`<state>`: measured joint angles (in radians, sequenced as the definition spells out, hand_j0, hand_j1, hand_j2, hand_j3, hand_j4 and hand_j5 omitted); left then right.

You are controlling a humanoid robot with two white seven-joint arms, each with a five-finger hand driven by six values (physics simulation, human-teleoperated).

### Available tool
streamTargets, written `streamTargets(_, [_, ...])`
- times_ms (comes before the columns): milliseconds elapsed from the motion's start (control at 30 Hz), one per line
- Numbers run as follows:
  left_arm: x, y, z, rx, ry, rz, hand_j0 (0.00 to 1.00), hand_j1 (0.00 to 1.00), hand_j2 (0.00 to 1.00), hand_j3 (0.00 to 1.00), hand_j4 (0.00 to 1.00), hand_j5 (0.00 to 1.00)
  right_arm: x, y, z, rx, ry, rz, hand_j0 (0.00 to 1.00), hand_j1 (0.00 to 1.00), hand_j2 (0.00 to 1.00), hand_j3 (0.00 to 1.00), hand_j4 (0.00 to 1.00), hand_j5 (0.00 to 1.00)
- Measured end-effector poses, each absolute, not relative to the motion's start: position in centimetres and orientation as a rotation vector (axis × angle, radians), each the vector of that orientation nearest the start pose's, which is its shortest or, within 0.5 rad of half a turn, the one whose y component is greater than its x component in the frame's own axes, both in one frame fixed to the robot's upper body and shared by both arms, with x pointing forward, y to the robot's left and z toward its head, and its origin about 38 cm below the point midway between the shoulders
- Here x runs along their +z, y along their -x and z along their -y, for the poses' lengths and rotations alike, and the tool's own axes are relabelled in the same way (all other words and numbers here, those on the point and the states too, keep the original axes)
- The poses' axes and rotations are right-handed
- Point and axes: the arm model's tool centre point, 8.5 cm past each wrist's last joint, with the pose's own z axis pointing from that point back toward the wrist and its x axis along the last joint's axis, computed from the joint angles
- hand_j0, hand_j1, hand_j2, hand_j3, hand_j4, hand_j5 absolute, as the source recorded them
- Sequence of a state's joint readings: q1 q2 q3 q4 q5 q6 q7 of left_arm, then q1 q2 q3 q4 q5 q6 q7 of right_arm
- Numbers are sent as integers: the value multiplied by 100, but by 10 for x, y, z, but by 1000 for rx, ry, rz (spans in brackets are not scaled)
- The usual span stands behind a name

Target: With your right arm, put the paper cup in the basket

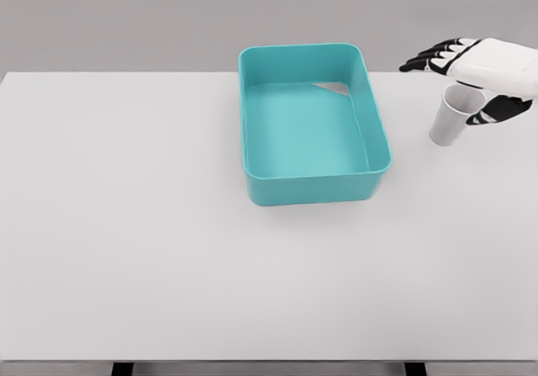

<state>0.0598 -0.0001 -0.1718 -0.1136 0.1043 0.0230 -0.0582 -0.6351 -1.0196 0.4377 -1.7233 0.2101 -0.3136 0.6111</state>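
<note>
The white paper cup stands upright on the white table, to the right of the teal basket and apart from it. My right hand comes in from the right edge and hovers at the cup's rim. Its black-tipped fingers stretch out to the left above and behind the cup. The thumb lies beside the cup's right rim. The fingers are spread and not closed round the cup. The basket is a rectangular open tub in the middle of the far half of the table, with nothing in it. The left arm does not show.
The white table reaches across the whole view, with its front edge at the bottom of the picture. A grey wall rises behind it. The cup stands close to the table's far right corner.
</note>
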Motion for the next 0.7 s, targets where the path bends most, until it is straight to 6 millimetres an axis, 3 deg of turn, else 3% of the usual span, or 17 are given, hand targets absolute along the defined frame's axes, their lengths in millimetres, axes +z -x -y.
streamTargets(100, [-264, 2, -260, -69, -12, 25, 100, 100, 100, 100, 100, 100, 327, -409, 329, 1911, 589, 1431, 100, 100, 100, 100, 100, 100])
streamTargets(167, [-264, 2, -260, -69, -12, 25, 100, 100, 100, 100, 100, 100, 331, -411, 333, 1802, 498, 1475, 100, 100, 100, 100, 100, 100])
streamTargets(300, [-264, 2, -260, -69, -12, 25, 100, 100, 100, 100, 100, 100, 321, -429, 382, 1503, 341, 1481, 100, 100, 100, 100, 100, 100])
streamTargets(400, [-264, 2, -260, -69, -12, 25, 100, 100, 100, 100, 100, 100, 305, -439, 424, 1318, 298, 1450, 100, 100, 100, 100, 100, 100])
streamTargets(500, [-264, 2, -260, -69, -12, 25, 100, 100, 100, 100, 100, 100, 285, -447, 449, 1185, 266, 1426, 100, 100, 100, 100, 100, 100])
streamTargets(700, [-264, 2, -260, -69, -12, 25, 100, 100, 100, 100, 100, 100, 227, -460, 463, 1006, 179, 1372, 100, 100, 100, 100, 100, 100])
